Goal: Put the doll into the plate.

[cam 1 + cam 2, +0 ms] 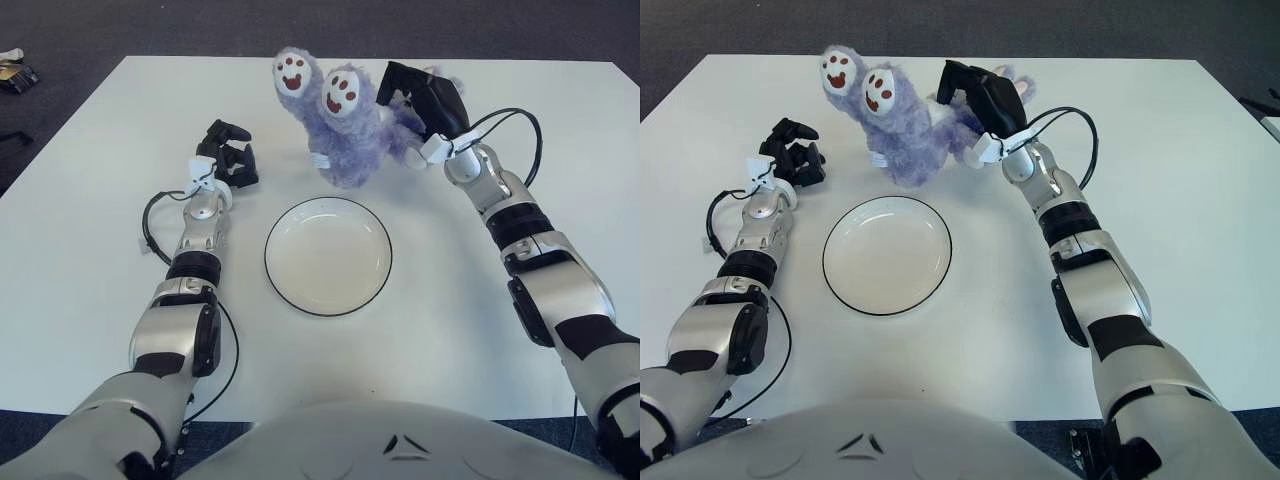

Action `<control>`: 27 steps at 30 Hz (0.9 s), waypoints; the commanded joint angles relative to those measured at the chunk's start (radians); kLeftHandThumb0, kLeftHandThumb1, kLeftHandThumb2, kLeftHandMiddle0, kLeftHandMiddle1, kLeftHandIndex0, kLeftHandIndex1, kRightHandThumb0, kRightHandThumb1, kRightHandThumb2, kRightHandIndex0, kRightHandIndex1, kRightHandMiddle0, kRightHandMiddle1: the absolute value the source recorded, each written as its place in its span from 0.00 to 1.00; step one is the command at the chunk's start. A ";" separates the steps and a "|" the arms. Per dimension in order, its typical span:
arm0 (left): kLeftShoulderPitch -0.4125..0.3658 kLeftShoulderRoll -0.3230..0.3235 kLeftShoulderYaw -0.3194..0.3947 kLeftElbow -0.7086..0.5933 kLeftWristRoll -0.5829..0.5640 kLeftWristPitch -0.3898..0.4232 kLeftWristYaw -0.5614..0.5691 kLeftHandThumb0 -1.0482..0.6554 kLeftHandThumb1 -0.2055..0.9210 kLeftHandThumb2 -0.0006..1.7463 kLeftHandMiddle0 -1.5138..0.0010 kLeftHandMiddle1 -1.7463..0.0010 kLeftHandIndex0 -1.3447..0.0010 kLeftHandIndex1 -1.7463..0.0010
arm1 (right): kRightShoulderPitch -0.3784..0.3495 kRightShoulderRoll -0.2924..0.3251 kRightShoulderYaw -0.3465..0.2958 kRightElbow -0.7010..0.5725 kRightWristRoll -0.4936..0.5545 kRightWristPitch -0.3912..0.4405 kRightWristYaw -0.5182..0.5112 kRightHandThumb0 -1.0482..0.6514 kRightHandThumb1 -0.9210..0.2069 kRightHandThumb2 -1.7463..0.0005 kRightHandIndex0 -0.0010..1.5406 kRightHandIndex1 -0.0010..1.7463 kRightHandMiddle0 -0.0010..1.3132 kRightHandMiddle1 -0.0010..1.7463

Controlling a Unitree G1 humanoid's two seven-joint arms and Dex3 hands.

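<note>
Right hand (pixel 420 98) closed on purple doll (pixel 340 125) near white table (pixel 80 280) far edge, contact partly hidden; left hand (pixel 228 160) curled, empty; dark floor beyond.

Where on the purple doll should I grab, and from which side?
Grip the doll at its upper body, coming from the robot's right, where the right hand already closes on it. The two feet lean left, away from that side; the plate lies just in front.
</note>
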State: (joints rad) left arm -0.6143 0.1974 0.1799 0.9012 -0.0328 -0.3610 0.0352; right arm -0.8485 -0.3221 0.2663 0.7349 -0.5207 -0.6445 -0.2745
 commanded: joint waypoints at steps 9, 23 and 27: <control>0.042 -0.021 -0.008 0.023 -0.009 0.039 -0.020 0.61 0.47 0.76 0.67 0.00 0.64 0.00 | 0.035 0.006 -0.030 -0.114 0.020 0.019 0.034 0.62 0.79 0.06 0.53 0.98 0.47 1.00; 0.071 -0.042 -0.008 -0.030 -0.043 0.035 -0.061 0.61 0.48 0.75 0.68 0.00 0.65 0.00 | 0.150 0.042 -0.046 -0.308 0.081 0.125 0.155 0.62 0.84 0.04 0.58 0.94 0.49 1.00; 0.079 -0.042 -0.010 -0.043 -0.045 0.036 -0.073 0.61 0.48 0.75 0.68 0.00 0.65 0.00 | 0.176 0.050 -0.050 -0.347 0.141 0.143 0.229 0.62 0.83 0.06 0.59 0.92 0.48 1.00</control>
State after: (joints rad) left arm -0.5824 0.1664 0.1746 0.8428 -0.0724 -0.3608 -0.0227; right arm -0.6876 -0.2764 0.2344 0.4289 -0.4302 -0.5161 -0.0829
